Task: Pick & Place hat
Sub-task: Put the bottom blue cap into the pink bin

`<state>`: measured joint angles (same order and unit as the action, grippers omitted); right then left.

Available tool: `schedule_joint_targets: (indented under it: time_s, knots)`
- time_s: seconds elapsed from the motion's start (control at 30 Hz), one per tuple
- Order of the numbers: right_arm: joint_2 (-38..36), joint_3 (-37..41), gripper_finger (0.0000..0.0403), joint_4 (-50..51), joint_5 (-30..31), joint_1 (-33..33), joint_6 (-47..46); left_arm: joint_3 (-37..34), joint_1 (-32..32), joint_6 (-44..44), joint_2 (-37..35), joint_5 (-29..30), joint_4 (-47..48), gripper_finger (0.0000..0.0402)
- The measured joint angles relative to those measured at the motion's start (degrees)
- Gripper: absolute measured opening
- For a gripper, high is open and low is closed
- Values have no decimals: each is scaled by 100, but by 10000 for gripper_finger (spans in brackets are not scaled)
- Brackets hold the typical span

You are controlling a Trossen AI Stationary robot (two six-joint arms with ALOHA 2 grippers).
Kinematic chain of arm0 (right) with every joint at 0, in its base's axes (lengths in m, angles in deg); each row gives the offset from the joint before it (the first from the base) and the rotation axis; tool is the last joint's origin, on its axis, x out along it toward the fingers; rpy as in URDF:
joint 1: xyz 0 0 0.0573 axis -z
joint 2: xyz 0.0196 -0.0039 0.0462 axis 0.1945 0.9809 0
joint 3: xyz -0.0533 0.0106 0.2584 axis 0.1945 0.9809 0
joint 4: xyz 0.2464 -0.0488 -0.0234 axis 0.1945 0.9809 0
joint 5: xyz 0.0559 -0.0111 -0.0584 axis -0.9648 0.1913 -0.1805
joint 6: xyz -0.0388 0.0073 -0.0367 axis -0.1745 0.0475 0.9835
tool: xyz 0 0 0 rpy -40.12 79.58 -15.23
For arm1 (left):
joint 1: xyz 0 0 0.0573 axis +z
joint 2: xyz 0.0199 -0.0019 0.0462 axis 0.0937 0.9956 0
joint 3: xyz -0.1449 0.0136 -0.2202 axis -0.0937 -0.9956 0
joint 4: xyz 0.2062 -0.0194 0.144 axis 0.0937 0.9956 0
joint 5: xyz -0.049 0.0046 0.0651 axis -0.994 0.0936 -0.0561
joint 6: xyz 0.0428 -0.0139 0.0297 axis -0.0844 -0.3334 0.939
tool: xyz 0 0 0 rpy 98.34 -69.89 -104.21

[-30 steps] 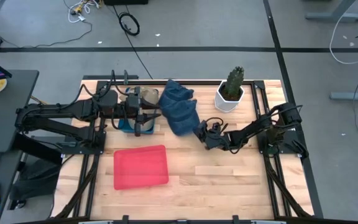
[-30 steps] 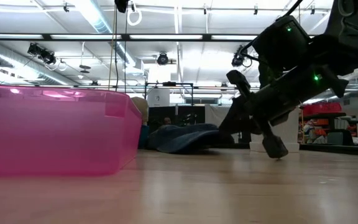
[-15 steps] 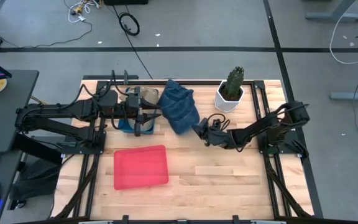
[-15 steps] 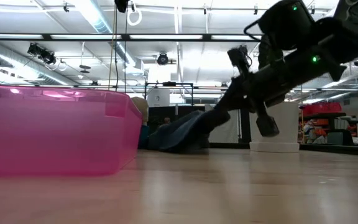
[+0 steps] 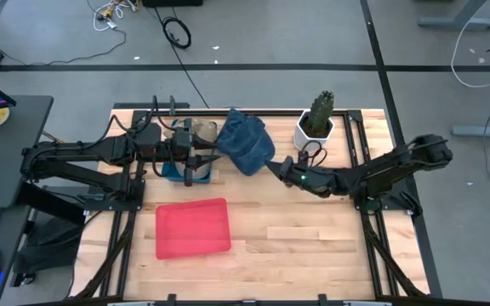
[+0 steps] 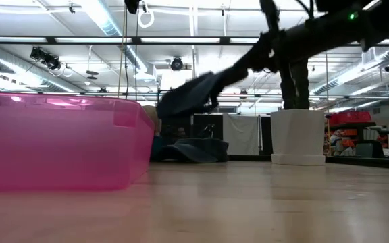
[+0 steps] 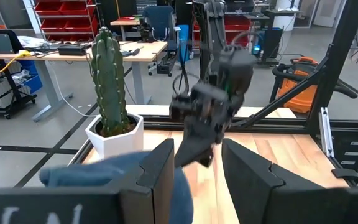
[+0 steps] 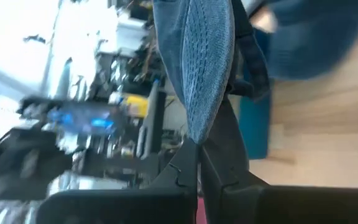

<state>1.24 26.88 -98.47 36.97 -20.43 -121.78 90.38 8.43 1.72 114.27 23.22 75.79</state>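
The blue denim hat (image 5: 245, 144) is near the table's far edge, left of the potted cactus (image 5: 316, 125). My right gripper (image 5: 271, 167) is shut on its near-right edge and holds the hat up in the low view (image 6: 189, 94). Another denim hat lies below it on the table. My left gripper (image 5: 211, 157) waits just left of the hat, open, with the hat (image 7: 104, 177) low beside its fingers. The pink tray (image 5: 192, 228) lies toward the near-left side. My right gripper pinches the hat's stitched brim (image 8: 202, 81) between its two fingers (image 8: 185, 163), by an edge. It comes slanting from the table's right and near side. The held hat is raised off the table while the other hat rests on the wood.
A rounded grey-tan object on a blue base (image 5: 185, 149) stands by my left gripper. The cactus in its white pot (image 6: 296, 131) stands right of the hat near the far edge. Bare wood stretches between the pink tray (image 6: 59, 142) and the right arm.
My right gripper, shut on the hat, has risen. The hat has been lifted clear of another hat, which has stayed on the table.
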Motion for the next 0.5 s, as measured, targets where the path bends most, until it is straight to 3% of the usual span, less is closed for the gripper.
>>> schedule_joint_targets:
  time_s: [0.27,0.37,0.5]
  knots:
    - [-1022,0,0,63,-806,0,1594,-2,55,-509,-6,-1,-14,138]
    - [-1380,0,0,89,-1166,2,2012,-2,213,-1294,-11,9,-30,138]
    - [-1838,0,0,206,-1630,2,2311,-2,603,-2999,-11,109,-19,138]
